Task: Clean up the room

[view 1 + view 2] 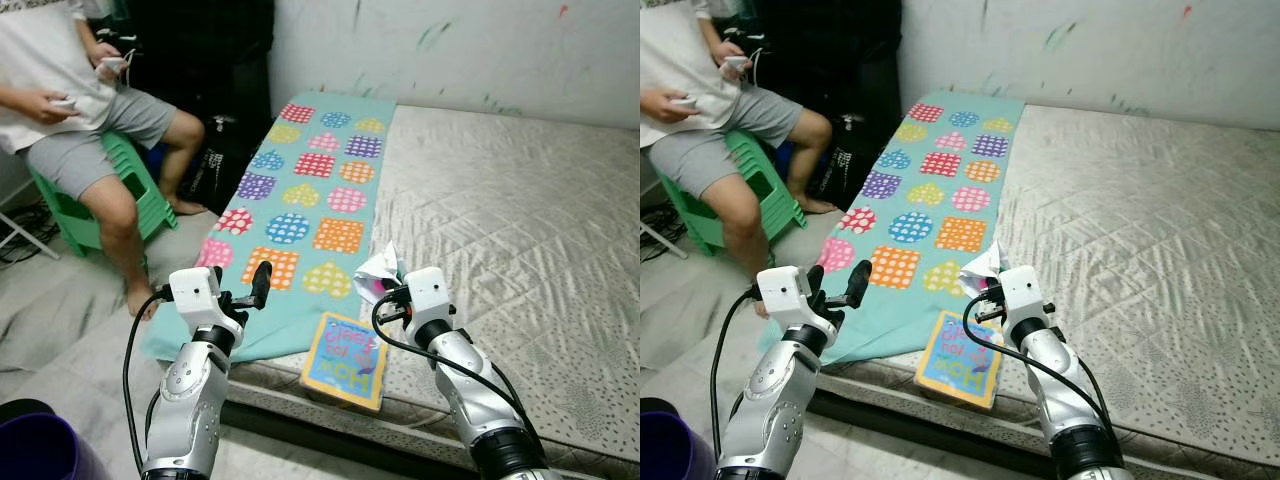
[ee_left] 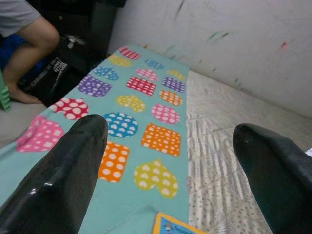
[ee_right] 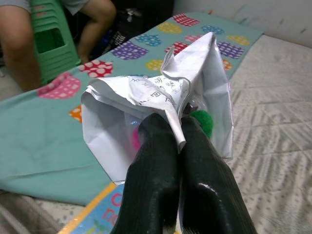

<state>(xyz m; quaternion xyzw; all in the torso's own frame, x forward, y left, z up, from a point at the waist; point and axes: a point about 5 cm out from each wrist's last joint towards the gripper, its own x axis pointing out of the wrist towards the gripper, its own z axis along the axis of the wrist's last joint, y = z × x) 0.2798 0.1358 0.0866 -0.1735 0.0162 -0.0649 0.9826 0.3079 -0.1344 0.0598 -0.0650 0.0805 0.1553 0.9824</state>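
My right gripper is shut on a crumpled white paper wrapper, held well above the mattress's front edge; in the right wrist view the paper folds over the black fingers, with something green and pink tucked inside. A colourful children's book lies on the mattress edge right below that gripper. My left gripper is open, raised over the near corner of the teal blanket with coloured hearts; its fingers stand wide apart with nothing between them.
A person in grey shorts sits on a green stool at the left, holding controllers. A black bag stands beside the bed. A dark purple bin is at the lower left. The quilted mattress stretches right to the white wall.
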